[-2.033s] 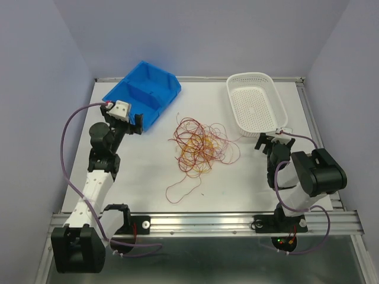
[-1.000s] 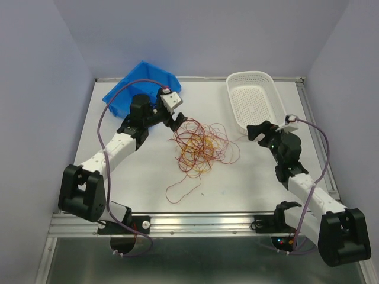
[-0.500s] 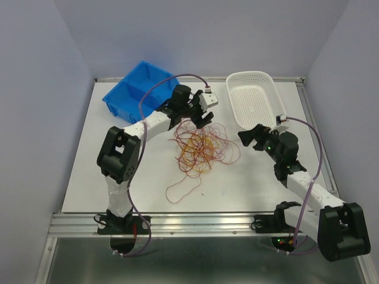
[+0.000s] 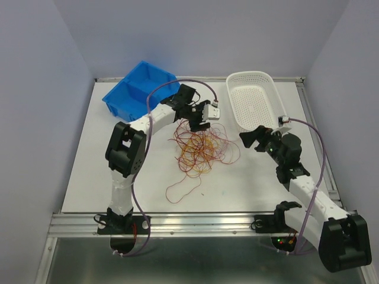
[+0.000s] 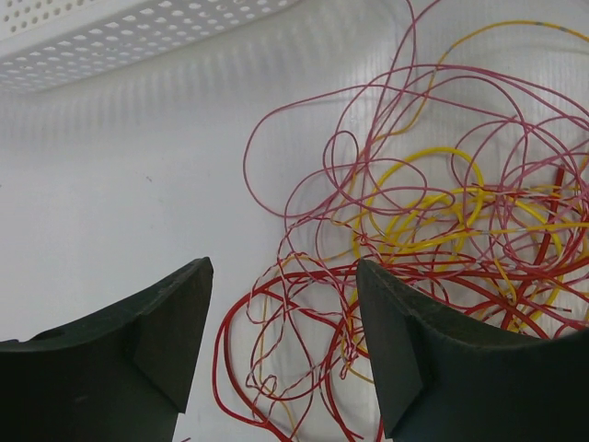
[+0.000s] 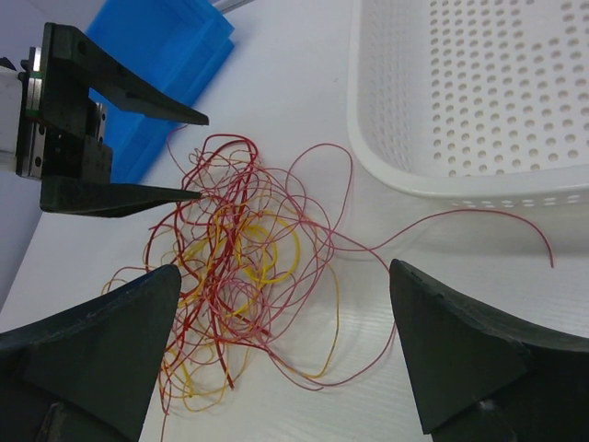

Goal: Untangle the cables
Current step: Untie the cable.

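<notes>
The cables [image 4: 201,147] lie in one loose tangle of thin red and yellow loops mid-table, with a single loop [image 4: 180,190] trailing toward the front. My left gripper [image 4: 196,122] hovers at the tangle's far edge. In the left wrist view its jaws [image 5: 283,267] stand apart, and red strands [image 5: 294,341] lie on the table between the fingers, ungripped. My right gripper [image 4: 251,138] is wide open to the right of the tangle, with nothing between its fingers [image 6: 285,269]. The cables [image 6: 235,253] show ahead of it, with the left gripper [image 6: 201,157] beyond them.
A white perforated basket [image 4: 273,103] stands at the back right, close to the right gripper; its rim [image 6: 386,175] has one red strand [image 6: 479,216] running along the table just below it. A blue bin [image 4: 127,97] sits at the back left.
The left arm swung from the blue bin over to the far edge of the tangle, and its jaws narrowed somewhat. The right arm stretched forward toward the tangle's right side, still wide open.
</notes>
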